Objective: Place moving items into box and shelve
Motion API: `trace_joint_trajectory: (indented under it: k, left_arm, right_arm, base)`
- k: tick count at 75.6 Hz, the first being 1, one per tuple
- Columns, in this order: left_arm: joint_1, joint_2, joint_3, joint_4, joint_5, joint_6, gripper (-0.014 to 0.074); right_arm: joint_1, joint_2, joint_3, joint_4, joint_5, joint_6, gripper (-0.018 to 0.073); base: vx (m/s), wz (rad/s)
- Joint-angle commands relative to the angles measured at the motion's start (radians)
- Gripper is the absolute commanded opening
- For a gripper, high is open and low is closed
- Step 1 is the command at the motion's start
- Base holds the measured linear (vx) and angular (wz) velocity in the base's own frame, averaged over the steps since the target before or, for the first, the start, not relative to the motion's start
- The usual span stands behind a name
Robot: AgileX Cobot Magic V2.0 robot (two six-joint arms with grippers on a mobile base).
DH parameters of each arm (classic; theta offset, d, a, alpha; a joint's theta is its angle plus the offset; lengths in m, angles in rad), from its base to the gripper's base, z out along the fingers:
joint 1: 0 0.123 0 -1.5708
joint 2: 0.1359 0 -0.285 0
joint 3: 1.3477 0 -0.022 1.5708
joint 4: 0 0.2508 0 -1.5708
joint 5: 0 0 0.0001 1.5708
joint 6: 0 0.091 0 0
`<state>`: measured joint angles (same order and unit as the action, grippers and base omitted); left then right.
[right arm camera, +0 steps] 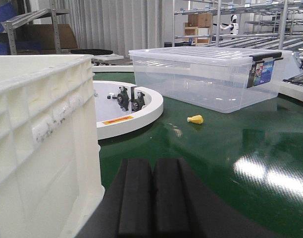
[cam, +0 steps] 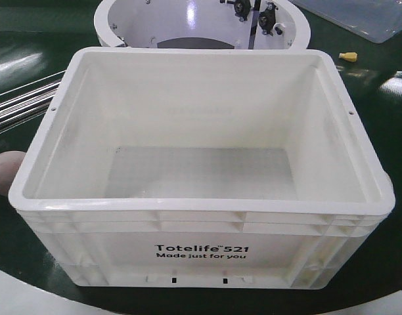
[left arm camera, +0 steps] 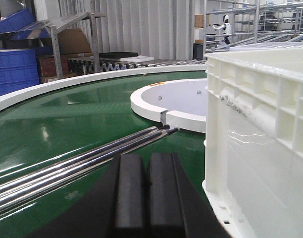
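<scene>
The white box (cam: 201, 226) stands empty and upright on the green counter (cam: 378, 98), between the two tools. The left tool (left arm camera: 147, 166) and right tool (right arm camera: 153, 171) are both clenched on nothing. A small yellow item (right arm camera: 195, 119) lies near a clear bin (right arm camera: 206, 74).

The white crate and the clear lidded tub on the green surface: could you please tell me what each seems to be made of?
White crate: moulded plastic by the look, opaque and semi-gloss, with ribbed walls and printed lettering on the front.
Clear lidded tub: probably thin transparent plastic with a glossy finish; the far wall and background show through its sides.
</scene>
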<state>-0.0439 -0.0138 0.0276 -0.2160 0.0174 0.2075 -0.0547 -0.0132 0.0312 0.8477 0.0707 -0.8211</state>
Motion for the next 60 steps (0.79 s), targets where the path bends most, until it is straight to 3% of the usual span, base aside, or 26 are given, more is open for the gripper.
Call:
trace_joint_trajectory:
  k: [1, 23, 31, 47, 60]
  left_arm:
    - [-0.001, -0.01, -0.018, -0.005, -0.088, -0.009, -0.0006]
    - [-0.001, -0.01, -0.018, -0.005, -0.089, -0.009, -0.0006]
    - [-0.001, -0.01, -0.03, -0.005, -0.166, -0.02, -0.0006]
    - [-0.001, -0.008, -0.207, -0.005, -0.169, -0.058, -0.0006]
    - [-0.001, 0.03, -0.385, -0.005, -0.042, -0.058, -0.0006]
  right_arm:
    - [-0.005, -0.006, -0.014, 0.006, -0.051, -0.01, -0.0004]
    - [-0.005, -0.006, -0.014, 0.005, -0.051, -0.015, -0.0004]
    - [-0.005, -0.006, -0.037, 0.027, -0.048, -0.017, -0.0004]
    - [-0.005, -0.006, -0.279, 0.012, -0.009, -0.069, -0.0004]
    - [-0.005, 0.036, -0.478, 0.016, -0.008, -0.076, -0.0004]
  base:
    - [0.0, 0.0]
    - [0.0, 0.0]
    - [0.0, 0.0]
    - [0.0, 0.0]
    - [0.0, 0.0]
